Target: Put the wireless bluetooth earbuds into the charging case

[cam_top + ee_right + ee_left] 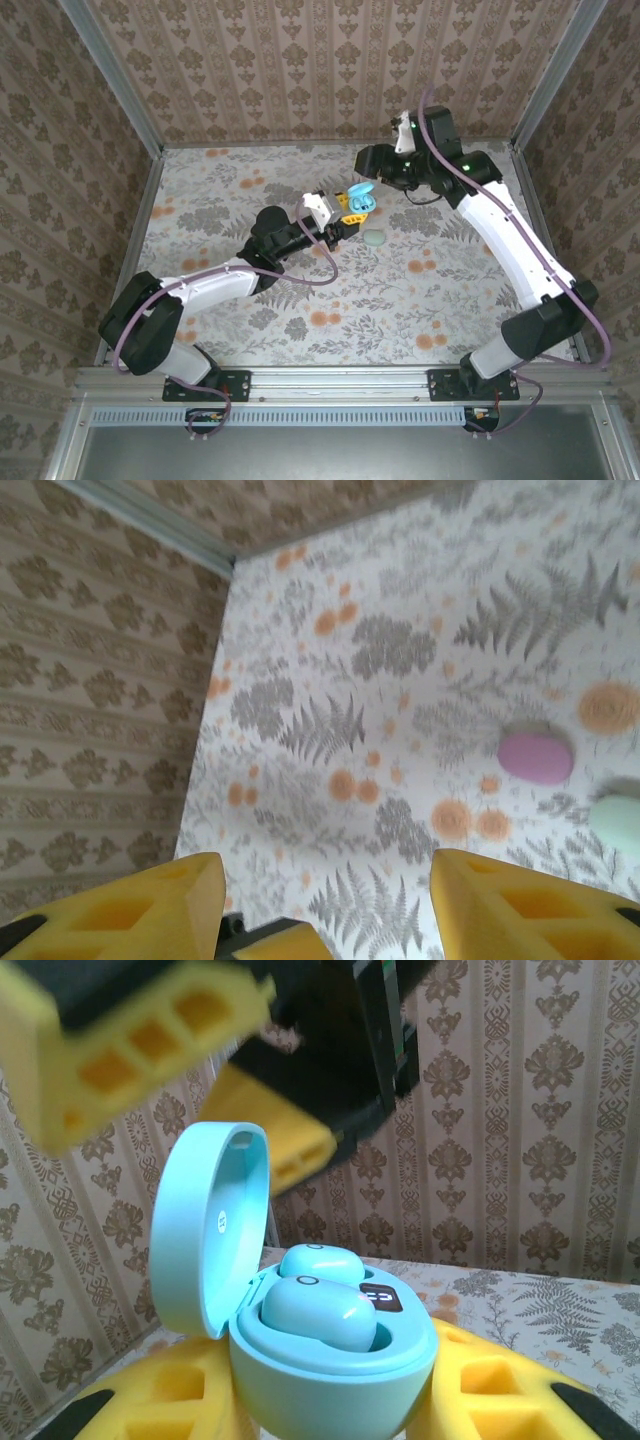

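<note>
- Sitting side by side in their wells are two small, rounded, light-blue plastic earbuds (318, 1315). One lies across the front and the other is tucked just behind it.
- Around them is the egg-shaped, light-blue plastic charging case (330, 1390). Its lid (205, 1230) is swung up and stands open on the left in the left wrist view.
- A small dark display panel (381, 1300) shows inside the case, just beside the front bud.
- The left fingers (160, 1405), padded in yellow foam, are closed on the lower shell of the case, one pad on each side, and have it firmly in their grip.
- In the top view the held case (360, 200) sits at the tip of the left arm, over the middle of the bench toward the back wall.
- The right fingers (130, 905), also yellow-padded, are spread wide with nothing between them.
- In the left wrist view the right fingers hang close above the open lid, blurred, and whether they touch it cannot be told.
- A smooth, mint-green oval case (373, 237) lies on the bench near the held case, on the side toward the arm bases.
- The right wrist view shows a pink oval case (536, 757) resting near the mint one, the two apart.
- The bench (250, 320) is covered in a grey-leaf and orange-flower print.
- Brown patterned wallpaper (300, 70) lines the walls around the bench.
</note>
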Action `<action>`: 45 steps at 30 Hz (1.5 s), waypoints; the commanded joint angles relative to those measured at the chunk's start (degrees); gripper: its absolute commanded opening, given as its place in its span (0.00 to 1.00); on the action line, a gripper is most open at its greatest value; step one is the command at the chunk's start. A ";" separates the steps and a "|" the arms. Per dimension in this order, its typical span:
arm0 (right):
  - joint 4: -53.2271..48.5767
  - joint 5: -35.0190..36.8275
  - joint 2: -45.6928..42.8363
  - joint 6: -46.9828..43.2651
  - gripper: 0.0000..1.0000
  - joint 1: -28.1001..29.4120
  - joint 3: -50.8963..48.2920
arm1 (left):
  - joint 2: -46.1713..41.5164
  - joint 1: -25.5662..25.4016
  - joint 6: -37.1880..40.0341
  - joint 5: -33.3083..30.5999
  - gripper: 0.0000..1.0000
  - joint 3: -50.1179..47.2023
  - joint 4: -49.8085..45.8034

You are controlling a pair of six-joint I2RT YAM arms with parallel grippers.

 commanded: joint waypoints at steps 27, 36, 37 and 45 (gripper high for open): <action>29.40 -35.65 -7.09 20.91 0.41 -5.83 -23.69 | -2.03 3.01 -9.99 0.78 0.29 1.54 5.85; 35.38 -29.32 -12.95 23.41 0.27 -8.89 -33.92 | -4.00 3.30 -8.16 1.86 0.67 0.05 -4.00; 36.34 -28.06 -13.69 23.48 0.27 -9.15 -35.87 | -4.45 3.39 -8.09 1.70 0.73 -0.93 -5.72; 41.85 -15.95 -13.69 22.33 0.27 -9.13 -53.69 | -12.57 3.81 -7.85 -3.68 0.91 -12.78 -14.54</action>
